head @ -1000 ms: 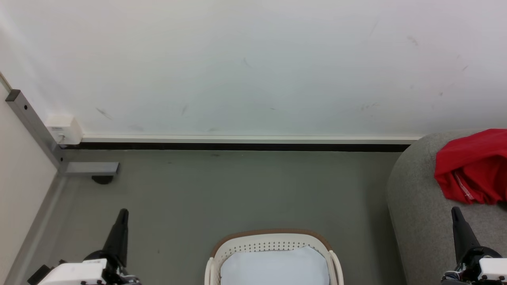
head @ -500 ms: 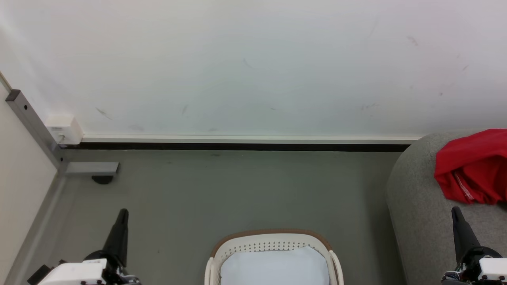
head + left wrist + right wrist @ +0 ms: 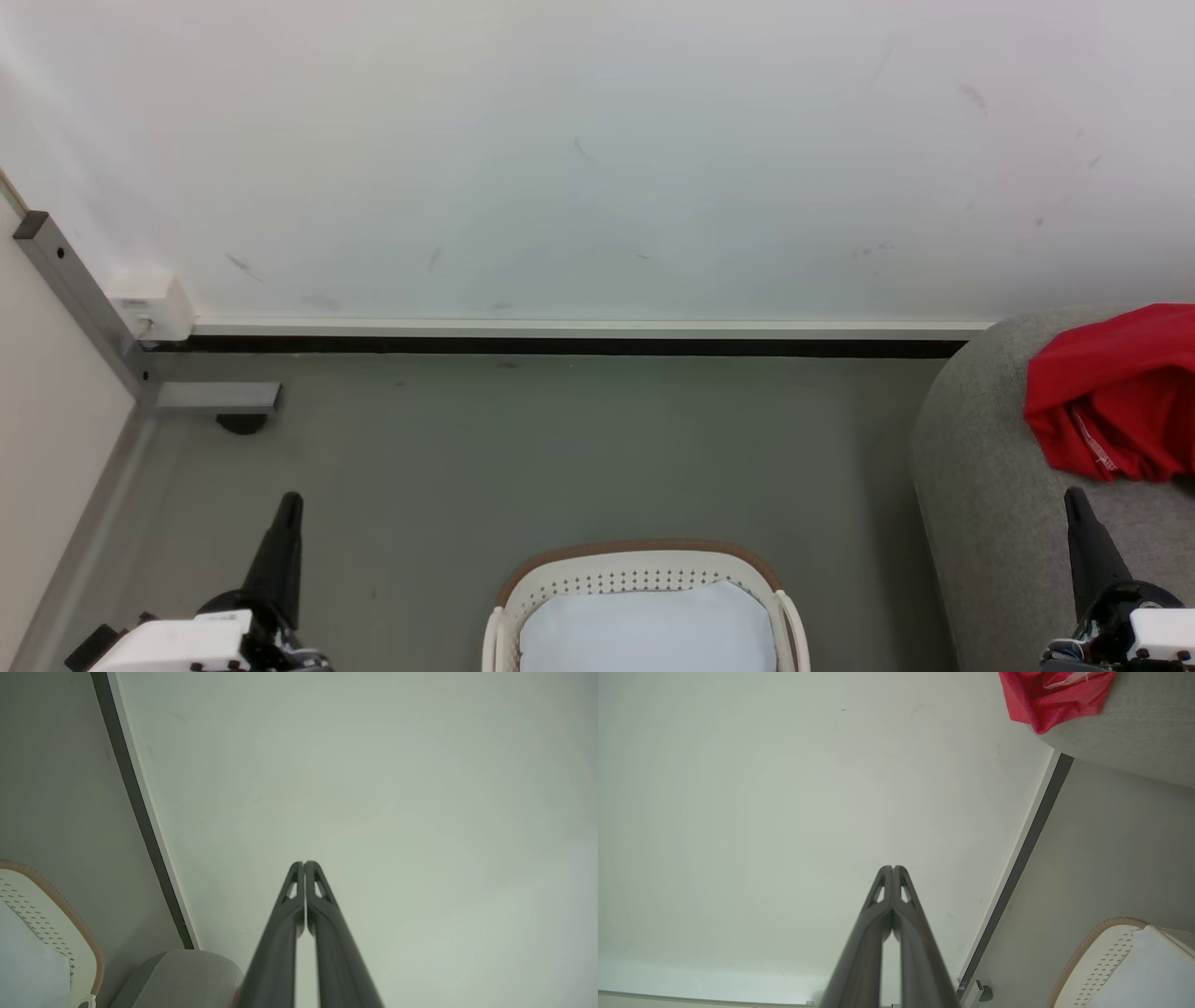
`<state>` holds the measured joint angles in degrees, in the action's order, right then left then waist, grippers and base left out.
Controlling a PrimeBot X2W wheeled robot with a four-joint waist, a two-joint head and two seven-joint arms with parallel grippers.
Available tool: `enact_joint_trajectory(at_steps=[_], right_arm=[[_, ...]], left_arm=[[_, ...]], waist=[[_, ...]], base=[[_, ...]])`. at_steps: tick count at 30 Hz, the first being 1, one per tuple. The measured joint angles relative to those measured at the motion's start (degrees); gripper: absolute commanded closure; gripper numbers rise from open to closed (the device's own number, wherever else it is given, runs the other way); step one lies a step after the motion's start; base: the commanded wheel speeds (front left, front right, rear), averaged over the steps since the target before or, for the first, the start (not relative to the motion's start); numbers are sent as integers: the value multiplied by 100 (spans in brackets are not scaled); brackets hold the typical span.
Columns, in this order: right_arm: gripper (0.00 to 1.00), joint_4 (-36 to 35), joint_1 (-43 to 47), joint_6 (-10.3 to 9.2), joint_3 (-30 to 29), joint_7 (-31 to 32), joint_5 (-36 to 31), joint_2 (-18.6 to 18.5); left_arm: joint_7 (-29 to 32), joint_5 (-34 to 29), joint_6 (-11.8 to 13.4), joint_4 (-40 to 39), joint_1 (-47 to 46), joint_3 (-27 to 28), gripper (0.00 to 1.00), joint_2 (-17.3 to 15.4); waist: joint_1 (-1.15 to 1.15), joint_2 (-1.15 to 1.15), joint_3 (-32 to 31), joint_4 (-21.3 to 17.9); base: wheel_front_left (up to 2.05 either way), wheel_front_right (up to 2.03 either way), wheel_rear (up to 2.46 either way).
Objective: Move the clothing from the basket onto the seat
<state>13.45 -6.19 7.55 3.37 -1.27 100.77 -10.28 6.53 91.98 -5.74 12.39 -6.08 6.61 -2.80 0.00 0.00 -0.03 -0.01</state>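
Grey floor (image 3: pixel 560 448) runs open between the two arms and on ahead of them. The left end effector (image 3: pixel 304 863) and right end effector (image 3: pixel 893 868) both have their fingers pressed together, gripping nothing. Midway between them sits the basket (image 3: pixel 644 548), its pale bottom showing. The seat (image 3: pixel 980 467) lies under the right end effector, its rounded edge to that end effector's left. The clothing (image 3: pixel 1111 392) is bunched on it just past the fingertips. A metal frame (image 3: pixel 84 299) stands ahead-left of the left end effector. Farthest is the white wall (image 3: pixel 597 168).
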Motion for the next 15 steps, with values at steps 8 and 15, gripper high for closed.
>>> enact_joint_trajectory(at_steps=[8, 15], right_arm=[[100, -1, 0, 0, 5, -10, 5, -4], [100, -2, 0, 0, 11, -14, 7, -10]], left_arm=[[0, 0, 0, 0, 0, 0, 100, 0], [0, 0, 0, 0, 0, 0, 100, 0]], waist=[[0, 0, 0, 0], [0, 0, 0, 0]], base=[[0, 0, 0], [0, 0, 0]])
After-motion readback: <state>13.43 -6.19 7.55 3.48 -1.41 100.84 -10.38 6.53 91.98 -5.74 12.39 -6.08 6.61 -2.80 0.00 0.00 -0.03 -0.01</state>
